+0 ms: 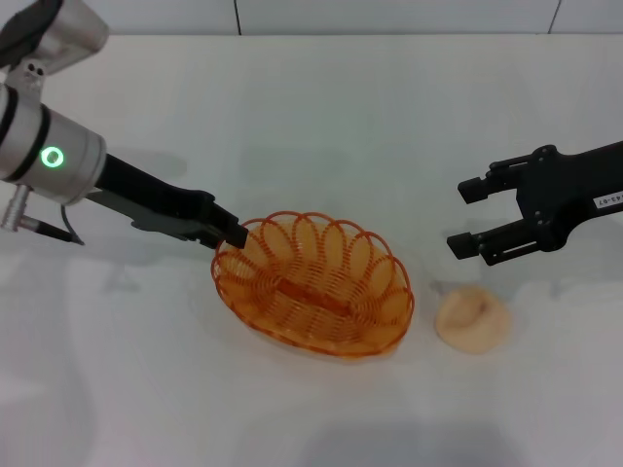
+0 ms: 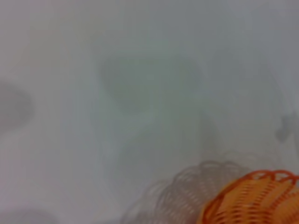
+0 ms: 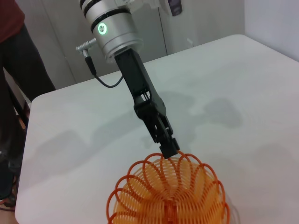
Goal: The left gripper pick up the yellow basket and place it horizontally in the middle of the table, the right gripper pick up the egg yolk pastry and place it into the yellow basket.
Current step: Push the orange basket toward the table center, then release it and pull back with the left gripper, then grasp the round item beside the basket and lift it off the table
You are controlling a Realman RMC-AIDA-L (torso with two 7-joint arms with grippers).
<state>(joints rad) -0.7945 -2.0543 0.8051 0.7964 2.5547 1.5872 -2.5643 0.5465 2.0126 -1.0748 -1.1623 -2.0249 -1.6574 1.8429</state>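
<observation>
The yellow basket [image 1: 311,282] lies on the white table [image 1: 311,126] near the middle, its long side running left to right. My left gripper [image 1: 232,236] is at the basket's far-left rim, its fingers opening at the looped wire. The right wrist view shows the same gripper at the basket [image 3: 168,196]. Part of the basket [image 2: 254,200] shows in the left wrist view. The egg yolk pastry [image 1: 473,319] lies on the table just right of the basket. My right gripper [image 1: 460,218] is open and empty, hovering above and behind the pastry.
A person in a dark red top [image 3: 9,46] stands beyond the table's far corner in the right wrist view. The table's back edge meets a wall [image 1: 389,15].
</observation>
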